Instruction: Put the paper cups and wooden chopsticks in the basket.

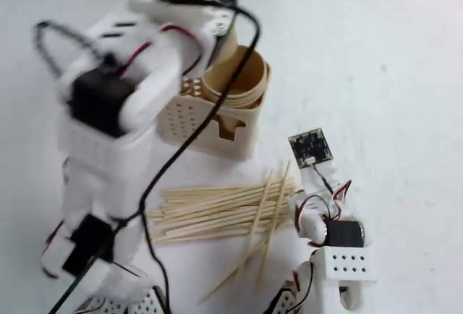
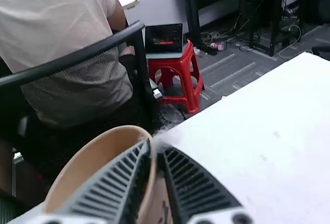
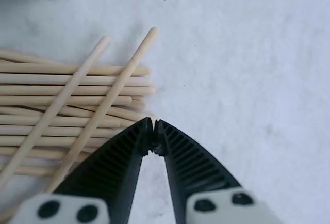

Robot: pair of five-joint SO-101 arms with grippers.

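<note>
The left gripper [image 2: 154, 149], jaws clenched on a paper cup [image 2: 98, 157] rim, is at the basket [image 1: 217, 133]. The wooden chopsticks [image 1: 217, 213] all lie on the worktop [image 1: 376, 61]; beside them the right gripper [image 3: 153, 126] is clenched empty.

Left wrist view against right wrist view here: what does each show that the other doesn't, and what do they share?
Left wrist view: the left gripper shut on the rim of a paper cup, with a red stool on the floor beyond. Right wrist view: the right gripper shut and empty, its tips at the ends of the piled wooden chopsticks. Shared: the white table.
</note>
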